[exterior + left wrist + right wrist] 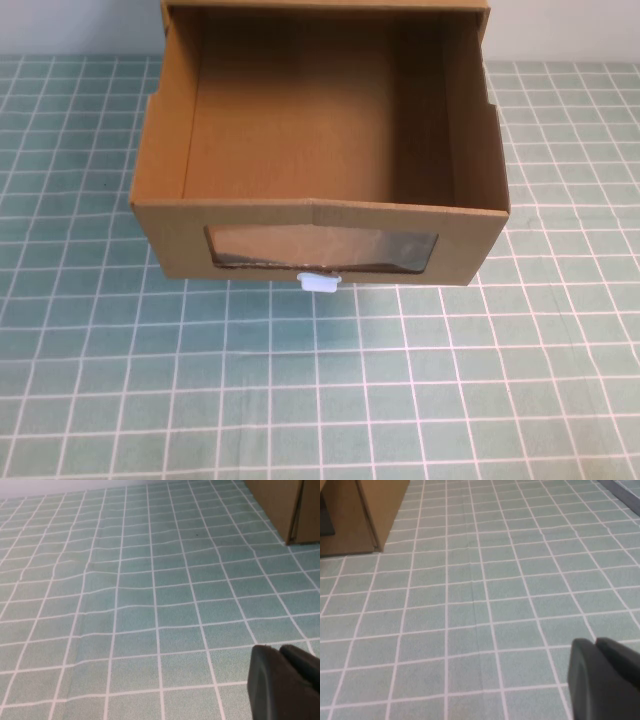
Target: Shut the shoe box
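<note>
The shoe box [160,170] is brown cardboard, and its drawer is pulled out toward me and empty. Its front has a clear window [322,250] with a small white pull tab [320,283] just under it. A corner of the box shows in the left wrist view [280,505] and in the right wrist view [375,505]. Neither arm shows in the high view. My left gripper [280,651] hangs over the green mat, shut and empty, away from the box. My right gripper [595,644] is also shut and empty over the mat, away from the box.
A green mat with a white grid [320,400] covers the table. The outer sleeve of the box [320,5] sits at the far edge behind the drawer.
</note>
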`<action>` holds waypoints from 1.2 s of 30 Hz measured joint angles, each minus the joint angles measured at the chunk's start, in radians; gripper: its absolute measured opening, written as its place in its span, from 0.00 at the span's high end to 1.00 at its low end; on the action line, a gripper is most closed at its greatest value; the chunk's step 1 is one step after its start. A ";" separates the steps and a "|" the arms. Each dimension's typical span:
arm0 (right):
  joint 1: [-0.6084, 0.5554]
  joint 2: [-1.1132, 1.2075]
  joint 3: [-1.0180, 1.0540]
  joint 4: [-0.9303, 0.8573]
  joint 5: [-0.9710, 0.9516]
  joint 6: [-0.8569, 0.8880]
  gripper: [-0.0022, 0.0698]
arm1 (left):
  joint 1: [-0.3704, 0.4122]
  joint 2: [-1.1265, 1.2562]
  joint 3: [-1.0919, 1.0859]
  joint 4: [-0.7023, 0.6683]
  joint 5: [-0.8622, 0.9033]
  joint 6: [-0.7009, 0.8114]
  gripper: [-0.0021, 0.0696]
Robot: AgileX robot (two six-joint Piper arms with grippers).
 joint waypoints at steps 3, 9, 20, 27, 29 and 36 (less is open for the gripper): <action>0.000 0.000 0.000 0.000 0.000 0.000 0.99 | 0.000 0.000 0.000 0.000 0.000 0.000 0.98; 0.000 0.000 0.000 0.000 0.000 0.000 0.99 | 0.000 0.000 0.000 0.000 -0.001 0.000 0.98; 0.000 0.000 0.000 0.000 0.000 0.000 0.99 | 0.000 0.000 0.000 0.002 -0.001 0.000 0.98; 0.000 0.000 0.000 0.000 0.000 0.000 0.99 | 0.000 0.000 0.000 0.002 -0.001 0.000 0.98; 0.000 0.000 0.000 0.000 0.000 0.000 0.99 | 0.000 0.000 0.000 0.000 -0.001 -0.002 0.98; 0.000 0.000 0.000 0.000 0.000 0.000 0.99 | 0.000 0.000 0.000 -0.065 -0.039 -0.131 0.98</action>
